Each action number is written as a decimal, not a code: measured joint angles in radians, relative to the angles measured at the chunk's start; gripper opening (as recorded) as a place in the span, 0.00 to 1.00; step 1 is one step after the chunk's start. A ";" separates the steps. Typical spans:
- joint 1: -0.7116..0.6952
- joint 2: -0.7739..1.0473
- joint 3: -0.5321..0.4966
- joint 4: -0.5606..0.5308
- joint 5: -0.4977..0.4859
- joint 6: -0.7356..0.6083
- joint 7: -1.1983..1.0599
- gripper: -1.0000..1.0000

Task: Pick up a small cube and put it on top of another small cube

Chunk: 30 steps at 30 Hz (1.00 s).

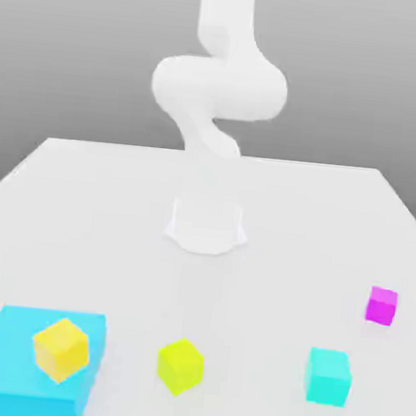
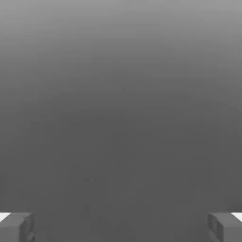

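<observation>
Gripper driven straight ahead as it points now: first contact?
Probably nothing: between the gripper's open jaws the hand view shows plain grey background, no cube or table. Looks free as far as visible, though depth is unclear.

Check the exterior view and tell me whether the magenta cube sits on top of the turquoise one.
No, the magenta cube rests on the white table, apart from the turquoise cube.

Smooth, glossy white is shown over the whole arm [image 1: 220,87], with rounded joint housings and a flared base [image 1: 206,227]. On the gripper [image 2: 121,228], dark grey, blocky fingertips [image 2: 14,228] are seen, edged with white patches.
</observation>
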 joint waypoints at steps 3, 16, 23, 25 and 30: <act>-0.006 0.117 0.002 -0.053 -0.053 0.064 -0.055 0.50; 0.006 0.591 -0.070 -0.271 -0.126 0.333 -0.383 0.50; -0.016 0.833 -0.029 -0.368 0.045 0.494 -0.681 0.50; -0.025 0.904 -0.017 -0.360 0.063 0.551 -0.700 0.50; -0.028 1.035 -0.014 -0.338 0.065 0.656 -0.706 0.00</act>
